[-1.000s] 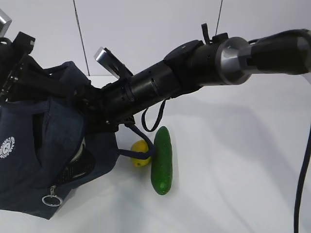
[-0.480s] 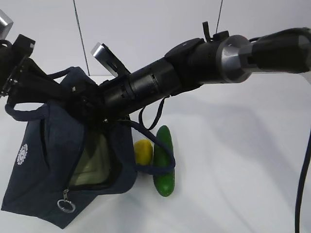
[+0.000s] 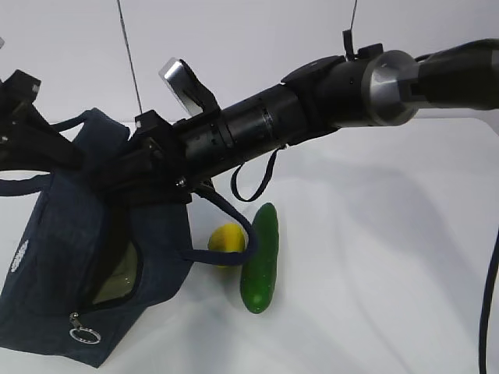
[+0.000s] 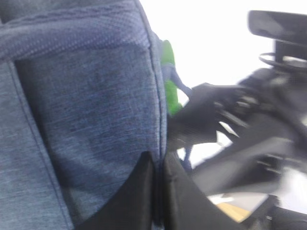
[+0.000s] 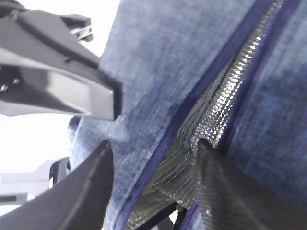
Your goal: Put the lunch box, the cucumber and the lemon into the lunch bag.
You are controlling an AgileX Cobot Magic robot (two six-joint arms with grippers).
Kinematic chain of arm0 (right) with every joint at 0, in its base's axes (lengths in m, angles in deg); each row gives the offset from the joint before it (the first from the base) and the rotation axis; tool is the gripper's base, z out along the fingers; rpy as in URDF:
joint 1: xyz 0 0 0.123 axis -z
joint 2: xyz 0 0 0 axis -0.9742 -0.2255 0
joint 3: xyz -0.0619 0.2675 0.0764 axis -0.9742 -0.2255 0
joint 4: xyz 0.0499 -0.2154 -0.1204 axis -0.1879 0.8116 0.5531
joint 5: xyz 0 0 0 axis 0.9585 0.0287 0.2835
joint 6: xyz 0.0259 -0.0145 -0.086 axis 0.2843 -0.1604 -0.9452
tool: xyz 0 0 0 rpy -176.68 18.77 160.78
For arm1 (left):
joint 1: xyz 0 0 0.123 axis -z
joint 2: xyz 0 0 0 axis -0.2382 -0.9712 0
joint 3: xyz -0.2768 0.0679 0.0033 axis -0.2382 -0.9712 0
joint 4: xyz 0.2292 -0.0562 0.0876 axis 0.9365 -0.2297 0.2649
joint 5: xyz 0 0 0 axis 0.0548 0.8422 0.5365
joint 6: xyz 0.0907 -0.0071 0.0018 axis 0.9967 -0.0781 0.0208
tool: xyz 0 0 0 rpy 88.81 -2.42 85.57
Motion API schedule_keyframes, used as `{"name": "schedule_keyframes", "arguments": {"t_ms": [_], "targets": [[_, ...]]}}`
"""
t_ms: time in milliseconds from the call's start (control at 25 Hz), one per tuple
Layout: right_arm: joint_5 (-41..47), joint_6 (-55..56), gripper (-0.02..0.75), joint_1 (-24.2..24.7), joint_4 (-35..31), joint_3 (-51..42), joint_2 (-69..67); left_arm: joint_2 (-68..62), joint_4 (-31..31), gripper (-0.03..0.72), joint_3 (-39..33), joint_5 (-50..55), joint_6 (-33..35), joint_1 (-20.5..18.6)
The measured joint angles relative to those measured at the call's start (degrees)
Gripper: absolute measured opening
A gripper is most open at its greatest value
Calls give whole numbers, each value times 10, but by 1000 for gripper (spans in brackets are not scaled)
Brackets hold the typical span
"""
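Holding the lunch bag (image 3: 74, 257) at lower left of the exterior frame, both arms meet at its top. Left hand (image 4: 158, 191): the left wrist view shows its two dark fingers pressed together on a fold of navy fabric, so it is clamped on the lunch bag. Right hand (image 5: 153, 187): the right wrist view shows its fingers spread apart, one against the outer navy fabric, the other at the silver foil lining by the zipper edge; the bag wall sits between them, but whether they actually pinch it cannot be told.

In the exterior view the right arm (image 3: 312, 109) runs from upper right down to the bag's top, left of center. The bag's opening gapes toward the camera, and a pale greenish surface shows inside, likely the lunch box (image 3: 117, 273), mostly hidden. A metal ring pull (image 3: 84, 336) hangs at the bag's lower front edge. One strap handle (image 3: 226, 230) loops out to the right, crossing in front of the lemon (image 3: 226, 238).

The lemon lies on the white table (image 3: 390, 273) just right of the bag, lower center. The cucumber (image 3: 260, 257) lies just beside the lemon on its right, lengthwise away from the camera, touching or nearly so. Both are outside the bag. The cucumber also shows as a blurred green strip in the left wrist view (image 4: 169, 86) behind the bag's edge.
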Motion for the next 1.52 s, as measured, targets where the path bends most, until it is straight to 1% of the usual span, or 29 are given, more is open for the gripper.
{"name": "schedule_keyframes", "arguments": {"t_ms": [120,560,680,840,960,1080,1280,1520], "targets": [[4,-8,398,0,-14,0,0,0,6,1,0,0,0,0],[1,-21,398,0,-15,1,0,5,12,1,0,1,19,0],[-22,-14,398,0,2,1,9,17,16,1,0,-9,20,0],[-50,-3,398,0,41,1,34,24,18,1,0,-12,21,0],[-73,20,398,0,80,1,52,24,20,1,0,-12,23,0],[-103,64,398,0,142,1,73,24,27,1,0,-13,25,0],[-134,156,398,0,272,1,103,27,35,1,0,-14,34,-9],[-137,273,398,0,410,1,129,36,36,1,0,-15,48,-17]]}}
